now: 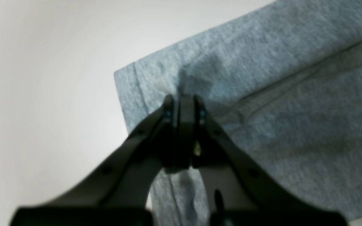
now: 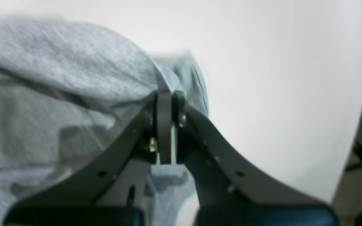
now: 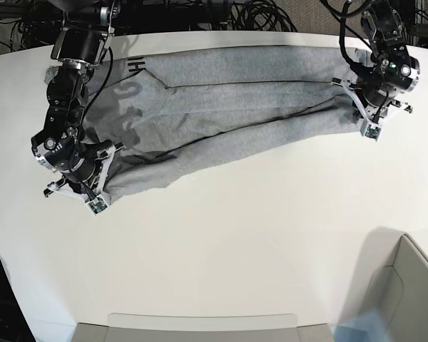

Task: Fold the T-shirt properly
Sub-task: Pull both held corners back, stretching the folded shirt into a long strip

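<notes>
White round-edged table (image 3: 221, 242), cables and dark rig frame behind the far edge. The T-shirt (image 3: 228, 107) is spread lengthwise across the far half of the table, grey, bunched into long diagonal folds, with black lettering partly visible near the base view's left end.

Left gripper (image 1: 184, 100) is seen pressed together on a hemmed corner of the cloth; fabric is puckered right at the tips, so a pinch on the shirt is read. Right gripper (image 2: 168, 95) is likewise closed, with a fold of cloth draped over and caught at the tips. In the base view both ends of the shirt are thus held, one at each side of the table.

Step judged: both ends gripped, fold or stretch about to be carried out. For a clean fold, both grips should be lifted evenly and the cloth kept taut between them so the diagonal wrinkles are pulled flat before it is laid over. Edges should be aligned, not dragged.

Around: a grey bin or tray (image 3: 406, 292) at the near corner and a flat tray edge (image 3: 200, 326) along the near side, both well apart from the shirt. Nothing is seen lying in the fold path. Risk: only a thin pinch is held at each tip, so slipping under tension is possible.
</notes>
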`<state>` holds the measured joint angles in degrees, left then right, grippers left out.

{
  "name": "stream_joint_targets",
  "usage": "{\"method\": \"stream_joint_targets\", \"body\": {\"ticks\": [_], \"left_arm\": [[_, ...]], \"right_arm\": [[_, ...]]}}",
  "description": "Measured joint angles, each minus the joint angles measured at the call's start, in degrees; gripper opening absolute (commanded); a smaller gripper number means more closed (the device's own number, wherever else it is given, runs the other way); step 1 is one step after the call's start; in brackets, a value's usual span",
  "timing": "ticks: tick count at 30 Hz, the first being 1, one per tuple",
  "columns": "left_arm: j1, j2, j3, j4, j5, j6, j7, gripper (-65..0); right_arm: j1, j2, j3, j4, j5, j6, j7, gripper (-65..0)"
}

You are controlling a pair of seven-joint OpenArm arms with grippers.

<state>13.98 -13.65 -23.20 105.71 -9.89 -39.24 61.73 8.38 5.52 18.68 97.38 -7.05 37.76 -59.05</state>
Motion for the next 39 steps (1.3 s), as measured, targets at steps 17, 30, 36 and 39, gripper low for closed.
{"method": "stream_joint_targets", "body": {"ticks": [17,30,36,39], "left_arm": [[0.33,0.02,-0.17,1.64,-0.04,-0.02,-0.02,-65.0],[0.46,-0.13,-0.22,1.64,-0.2,-0.02,-0.04,-65.0],[2.34,-0.13,-0.22,1.64,-0.17,-0.04,0.04,-65.0],[2.21,-0.13,-0.22,1.64,-0.22,-0.04,-0.07,-65.0]], "right_arm": [[-1.16,2.73,0.44,16.7,0.79,1.36,-15.47,-65.0],[-11.89,6.84,0.09,19.52,0.63,1.36,-19.26,-65.0],[-16.02,6.71,0.04,19.52,1.07,1.33,-18.97,-65.0],[-18.32,8.39,-0.07,19.52,1.03,1.36,-18.99,-65.0]]}}
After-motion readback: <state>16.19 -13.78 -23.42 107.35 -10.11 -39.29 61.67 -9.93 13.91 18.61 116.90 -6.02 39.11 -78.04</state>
